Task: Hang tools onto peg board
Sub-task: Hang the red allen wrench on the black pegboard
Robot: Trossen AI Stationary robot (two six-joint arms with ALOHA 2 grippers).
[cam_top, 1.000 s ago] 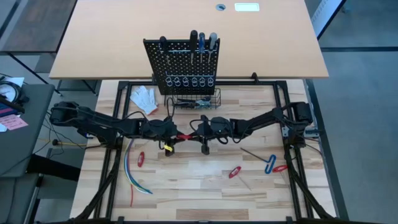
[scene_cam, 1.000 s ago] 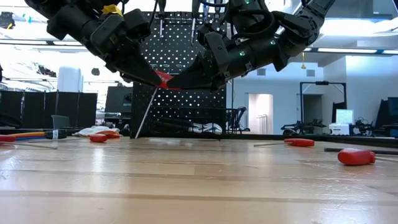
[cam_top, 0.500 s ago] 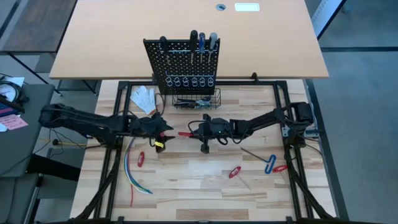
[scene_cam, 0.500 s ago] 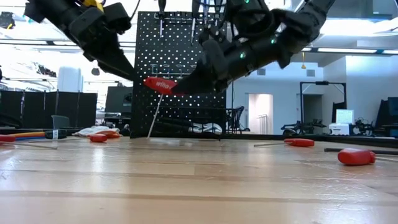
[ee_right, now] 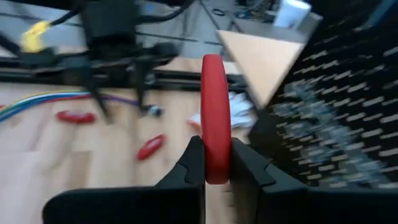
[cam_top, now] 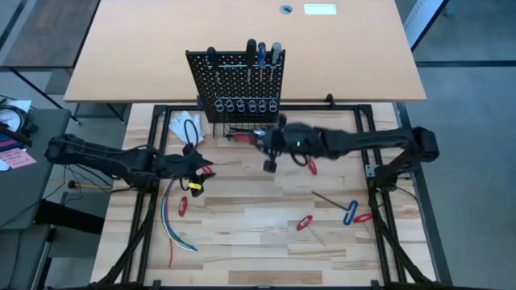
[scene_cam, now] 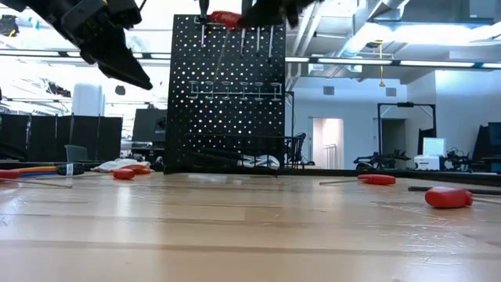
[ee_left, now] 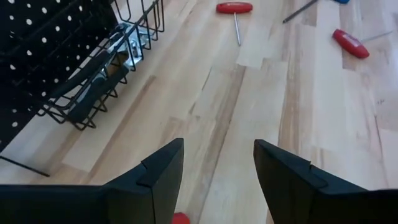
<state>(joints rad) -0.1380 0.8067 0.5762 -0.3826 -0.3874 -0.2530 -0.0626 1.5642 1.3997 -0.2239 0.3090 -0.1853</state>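
The black peg board [cam_top: 234,80] stands at the table's far side, with several tools in its top row and a wire basket [cam_top: 254,129] at its foot. My right gripper [cam_top: 260,142] is shut on a red T-handled hex key [scene_cam: 223,17], high up in front of the board's top. My left gripper [cam_top: 198,167] is open and empty, raised over the table left of the board; its fingers [ee_left: 165,171] frame bare wood. Other red and blue tools lie flat on the table. My right gripper pinches the key's red handle [ee_right: 214,124] between its two fingers [ee_right: 191,163], one on each flat side. The key is lifted clear of the table. Its thin shaft [scene_cam: 218,51] hangs slanting below the handle in front of the board.
A red T key [cam_top: 310,167] lies right of the basket. Red handles [cam_top: 183,205] [cam_top: 304,222] and a blue T key [cam_top: 351,211] lie nearer. Coloured wires [cam_top: 171,221] are at the near left, and a white glove [cam_top: 187,127] is left of the board.
My two grippers met at the red key over the table's middle. My left gripper has drawn back toward the table's left edge, leaving the key. My right gripper has carried the key up and toward the far edge, to the peg board's top.
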